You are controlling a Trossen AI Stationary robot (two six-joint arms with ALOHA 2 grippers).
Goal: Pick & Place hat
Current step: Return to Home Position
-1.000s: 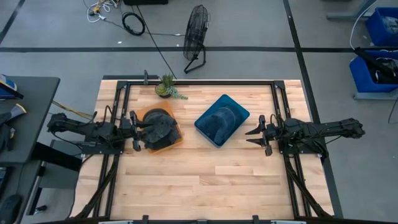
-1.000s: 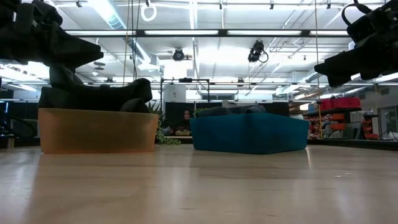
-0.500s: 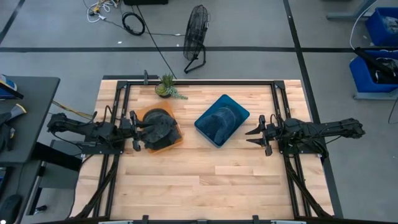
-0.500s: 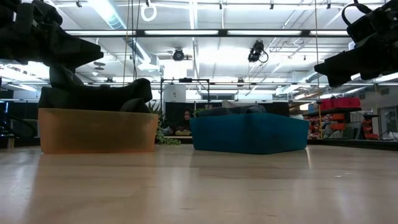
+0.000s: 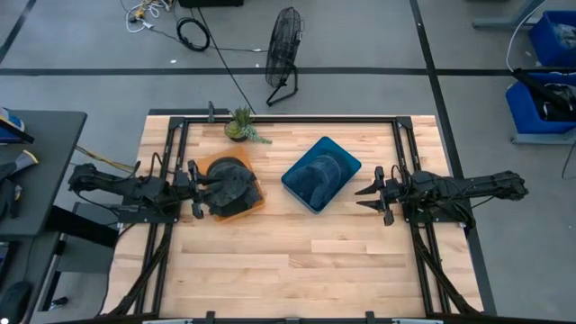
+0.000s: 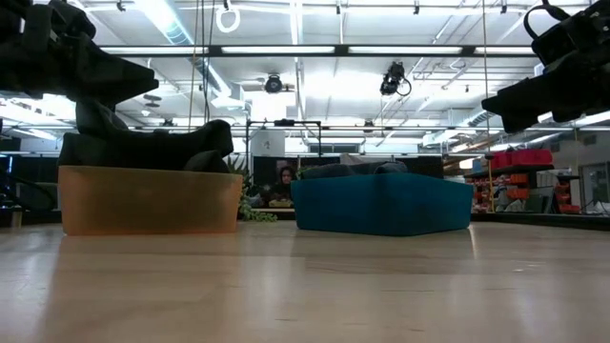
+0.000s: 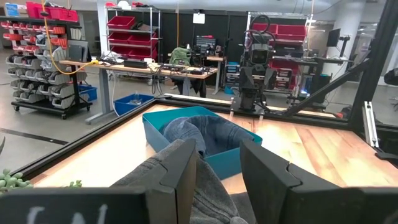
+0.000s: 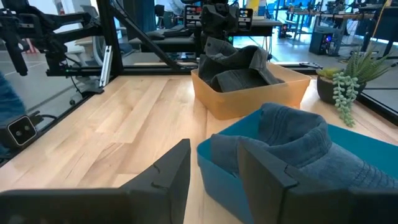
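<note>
A dark grey hat (image 5: 232,184) lies in an orange bin (image 5: 258,206) on the table's left half. My left gripper (image 5: 203,191) sits over the bin's left side, part open above the hat, holding nothing. In the low view part of the hat (image 6: 92,116) rises toward that gripper (image 6: 133,81). A blue denim hat (image 5: 317,176) rests in a teal bin (image 5: 349,167) at mid-table. My right gripper (image 5: 361,193) hovers open, above the table, just right of the teal bin (image 8: 230,174), touching nothing. My left gripper hovers over the dark grey hat (image 7: 214,177) with nothing between its two fingers (image 7: 181,171), coming level from the table's left side. The cloth lies below the gap between them. The hat (image 8: 239,68) sits in the orange bin (image 8: 249,99).
A small potted plant (image 5: 239,126) stands at the far edge behind the orange bin. A black fan (image 5: 283,49) stands on the floor beyond the table. Bare wood (image 5: 297,261) spans the near half. Black frame rails (image 5: 171,153) run along both sides.
</note>
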